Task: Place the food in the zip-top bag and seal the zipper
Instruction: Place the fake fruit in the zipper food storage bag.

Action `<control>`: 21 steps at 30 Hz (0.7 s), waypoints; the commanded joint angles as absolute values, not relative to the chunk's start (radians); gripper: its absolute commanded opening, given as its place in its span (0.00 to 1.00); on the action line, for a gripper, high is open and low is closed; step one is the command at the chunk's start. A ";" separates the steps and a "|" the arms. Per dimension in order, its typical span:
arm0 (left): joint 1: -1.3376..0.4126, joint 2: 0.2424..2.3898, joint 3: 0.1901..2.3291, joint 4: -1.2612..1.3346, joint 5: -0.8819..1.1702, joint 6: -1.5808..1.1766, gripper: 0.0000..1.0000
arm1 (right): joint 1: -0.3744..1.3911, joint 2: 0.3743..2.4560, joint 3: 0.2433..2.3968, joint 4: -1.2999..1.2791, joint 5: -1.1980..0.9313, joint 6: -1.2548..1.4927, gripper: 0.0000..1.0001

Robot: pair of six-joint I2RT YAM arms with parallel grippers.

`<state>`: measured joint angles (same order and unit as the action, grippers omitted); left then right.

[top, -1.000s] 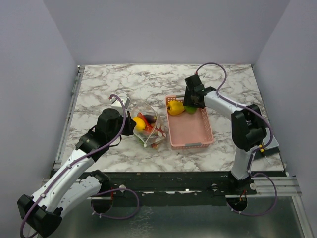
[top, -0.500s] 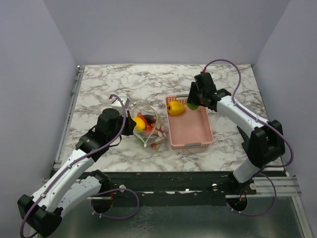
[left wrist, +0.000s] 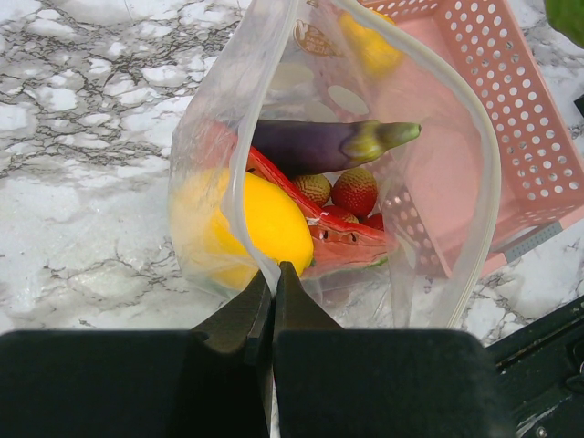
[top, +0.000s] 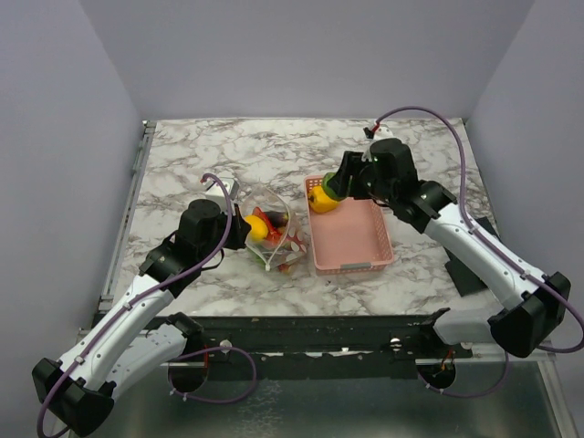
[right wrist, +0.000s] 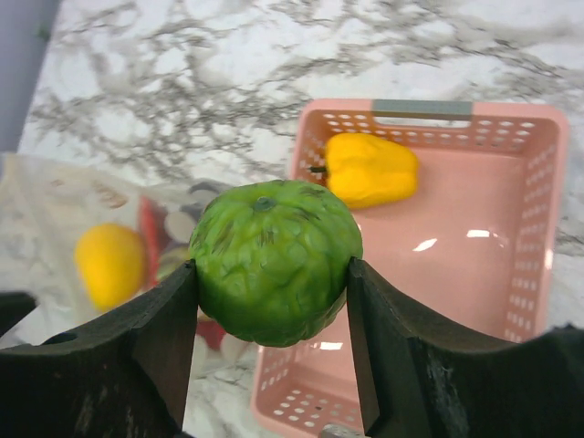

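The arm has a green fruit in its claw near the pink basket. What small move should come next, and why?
Probably carry it left until it hangs over the mouth of the zip-top bag. The right claw grips the green fruit by the basket; the left claw pinches the bag's rim, holding it open, with other food inside.

We see the right gripper (top: 338, 186) risen out of the pink basket (top: 357, 243), round green fruit (right wrist: 274, 260) lifted between its fingers, yellow pepper (right wrist: 370, 170) now below the claw, arm swung leftward
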<state>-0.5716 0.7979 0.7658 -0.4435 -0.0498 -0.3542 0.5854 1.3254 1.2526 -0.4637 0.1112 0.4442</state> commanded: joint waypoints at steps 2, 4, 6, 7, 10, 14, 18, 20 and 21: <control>-0.572 0.795 0.758 -0.430 -0.027 -0.345 0.00 | 0.716 1.289 1.333 -0.484 0.078 0.398 0.16; -0.572 0.795 0.758 -0.429 -0.025 -0.345 0.00 | 0.758 1.287 1.352 -0.483 0.078 0.395 0.16; -0.572 0.793 0.758 -0.430 -0.025 -0.345 0.00 | 0.801 1.289 1.371 -0.477 0.082 0.385 0.16; -0.573 0.793 0.758 -0.429 -0.025 -0.346 0.00 | 0.823 1.295 1.383 -0.479 0.087 0.379 0.16; -0.572 0.792 0.758 -0.430 -0.024 -0.346 0.00 | 0.897 1.326 1.432 -0.498 0.119 0.356 0.16; -0.572 0.789 0.758 -0.429 -0.021 -0.346 0.00 | 0.979 1.365 1.479 -0.496 0.179 0.333 0.16; -0.572 0.787 0.757 -0.429 -0.018 -0.345 0.00 | 1.013 1.417 1.521 -0.501 0.191 0.323 0.16; -0.572 0.787 0.757 -0.428 -0.017 -0.344 0.00 | 1.030 1.450 1.542 -0.507 0.213 0.318 0.16; -0.572 0.787 0.758 -0.427 -0.017 -0.344 0.00 | 1.038 1.467 1.553 -0.511 0.224 0.314 0.16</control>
<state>-0.5716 0.7975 0.7643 -0.4435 -0.0414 -0.3542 1.0122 1.4078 1.5043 -0.4740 0.1566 0.3458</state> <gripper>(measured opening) 0.003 0.610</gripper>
